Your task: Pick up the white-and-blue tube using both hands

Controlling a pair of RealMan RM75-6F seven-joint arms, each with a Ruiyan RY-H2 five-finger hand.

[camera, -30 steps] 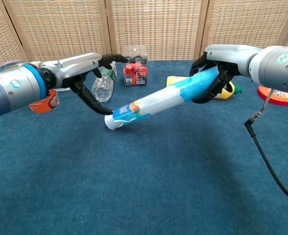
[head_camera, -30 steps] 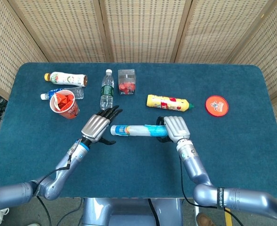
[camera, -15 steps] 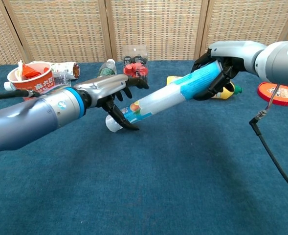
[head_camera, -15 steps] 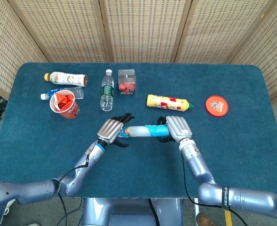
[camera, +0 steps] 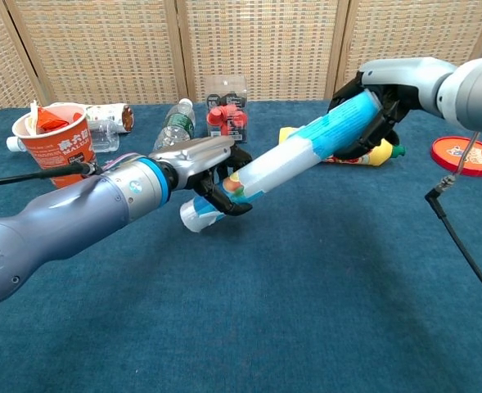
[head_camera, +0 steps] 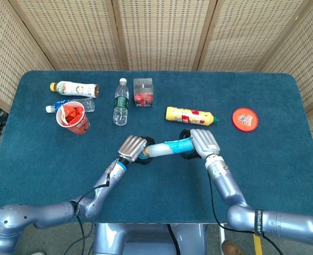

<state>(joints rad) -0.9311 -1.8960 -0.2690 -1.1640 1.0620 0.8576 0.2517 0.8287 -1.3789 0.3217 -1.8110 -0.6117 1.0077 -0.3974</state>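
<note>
The white-and-blue tube [head_camera: 164, 149] [camera: 290, 160] hangs above the blue table, slanting up toward its blue end. My right hand [head_camera: 201, 142] [camera: 384, 94] grips the blue end, fingers wrapped around it. My left hand [head_camera: 132, 148] [camera: 216, 172] holds the white end, with dark fingers curled under and around it near the printed label. Both hands sit over the table's middle front.
Behind the tube lie a yellow bottle [head_camera: 191, 115], a red round lid [head_camera: 245, 118], a clear box of red items [head_camera: 143, 93], a water bottle [head_camera: 120, 102], an orange cup [head_camera: 73, 118] and two lying bottles [head_camera: 74, 88]. The blue table [head_camera: 284, 159] ends at its front edge.
My left hand moved right from beside the tube's white end and closed around it. The tube rose and shifted slightly right in my right hand.
</note>
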